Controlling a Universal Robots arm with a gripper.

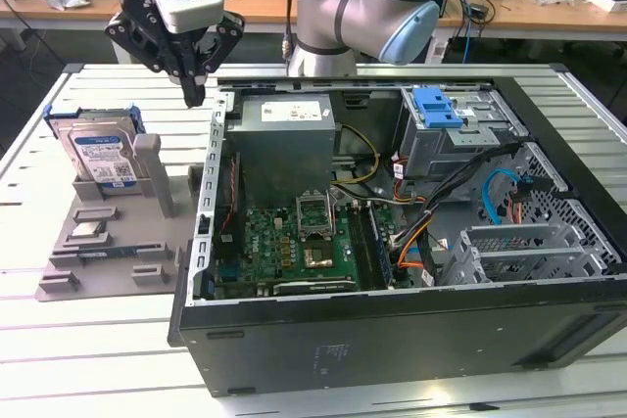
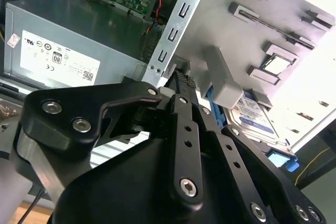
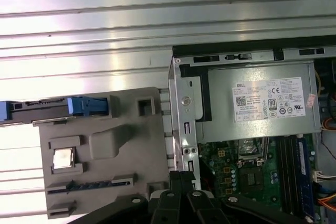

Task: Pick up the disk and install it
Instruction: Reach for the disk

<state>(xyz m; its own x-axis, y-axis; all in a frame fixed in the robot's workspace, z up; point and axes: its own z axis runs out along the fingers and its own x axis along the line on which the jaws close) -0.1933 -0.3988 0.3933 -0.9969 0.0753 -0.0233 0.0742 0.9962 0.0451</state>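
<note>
Shut and empty-handed: end effector (image 1: 195,93), tips pressed together, pointing straight down above the gap between the stand (image 1: 113,247) and the open case (image 1: 392,335). Touching nothing.

Just beside it in the first wrist view, the case's perforated side wall (image 3: 185,114). Inside, the power supply (image 3: 257,103), under a white printed label crowded with certification marks. Further in, a green motherboard (image 1: 294,242) and a blue latch (image 1: 436,107) on the drive cage.

Off to the exterior view's left, on the slatted desk (image 1: 98,369): the disk (image 1: 98,152), not yet picked up and well apart from the end effector. Upright on edge in a slot at the stand's far end, blue bracket framing it, blue-and-white printed label facing the camera. Edge-on in the first wrist view, with blue plastic showing at both ends.

Lower on the same grey stand, a small square chip (image 1: 88,232) seated flat in a recess.
</note>
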